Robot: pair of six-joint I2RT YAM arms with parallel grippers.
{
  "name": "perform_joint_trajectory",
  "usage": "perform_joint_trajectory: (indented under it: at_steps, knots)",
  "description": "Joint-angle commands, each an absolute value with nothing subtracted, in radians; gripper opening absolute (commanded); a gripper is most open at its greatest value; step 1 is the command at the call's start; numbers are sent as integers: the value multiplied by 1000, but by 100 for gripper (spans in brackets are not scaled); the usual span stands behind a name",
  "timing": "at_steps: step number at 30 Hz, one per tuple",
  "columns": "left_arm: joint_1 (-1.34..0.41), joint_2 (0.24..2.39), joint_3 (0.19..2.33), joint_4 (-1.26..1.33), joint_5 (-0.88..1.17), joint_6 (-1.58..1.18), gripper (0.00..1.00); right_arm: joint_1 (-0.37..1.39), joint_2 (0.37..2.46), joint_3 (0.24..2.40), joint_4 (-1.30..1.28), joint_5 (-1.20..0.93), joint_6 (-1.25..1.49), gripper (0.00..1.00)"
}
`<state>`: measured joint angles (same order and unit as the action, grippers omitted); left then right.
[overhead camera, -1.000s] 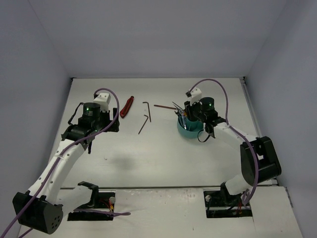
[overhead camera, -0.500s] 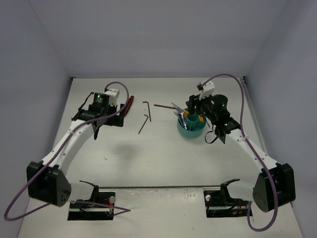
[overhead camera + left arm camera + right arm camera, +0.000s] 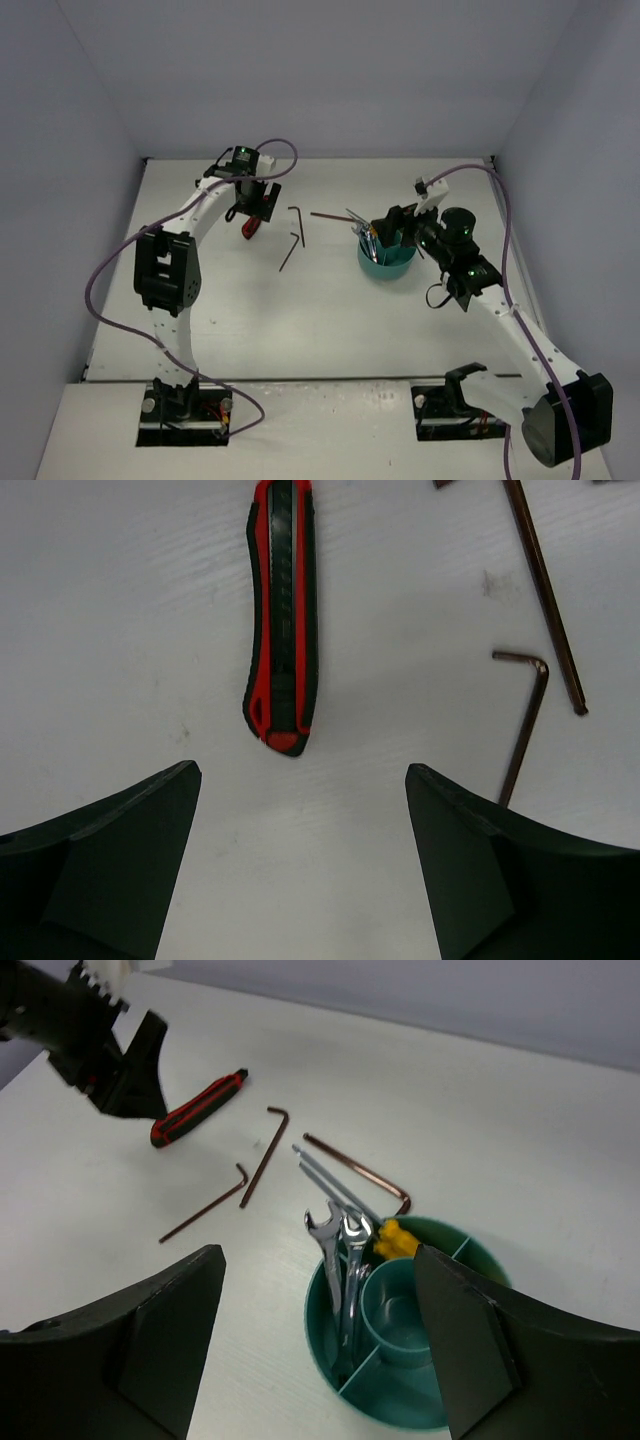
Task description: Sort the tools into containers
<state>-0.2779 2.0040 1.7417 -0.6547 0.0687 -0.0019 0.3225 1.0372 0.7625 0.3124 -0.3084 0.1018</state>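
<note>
The red-and-black-handled tool lies on the table just beyond my open, empty left gripper; it also shows in the top view, with my left gripper over its far end. Three dark hex keys lie between it and the teal tub. The tub holds two silver wrenches and yellow-handled screwdrivers; its central cup is empty. My right gripper hangs open above the tub, holding nothing. No tape measure is in view.
Hex keys lie at the right of the left wrist view. One hex key lies close to the tub's far rim. The left gripper shows at the right wrist view's top left. Grey walls enclose the table.
My left arm has stretched out to the far side and right, arriving at the red-and-black tool. My right arm has lifted its gripper higher above the tub.
</note>
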Motion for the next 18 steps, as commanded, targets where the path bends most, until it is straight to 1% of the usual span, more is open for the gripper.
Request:
perform_joint_trajectory:
  at_steps: [1,3,6,10,12,14,16,17,18]
  knots:
    - [-272,2106,1899,-703,47,50,80,334,985,745,351,-378,138,74]
    - [-267,2173,1946,-722,38,54,80,337,973,738,347,-385,138,75]
    - [-259,2235,2004,-744,46,48,78,337,966,727,344,-387,134,75]
    - [-239,2313,2072,-775,98,36,66,342,984,729,342,-403,135,76]
    - [-231,2326,2076,-779,107,32,58,345,985,729,341,-404,130,76]
    - [-229,2330,2071,-782,113,31,53,346,987,729,340,-401,128,77]
    - [-227,2332,2052,-789,122,26,40,348,992,727,339,-400,127,77]
    - [-227,2329,2041,-789,135,22,32,351,992,728,340,-400,127,77]
    - [-227,2322,2023,-788,143,21,27,352,992,728,340,-400,128,77]
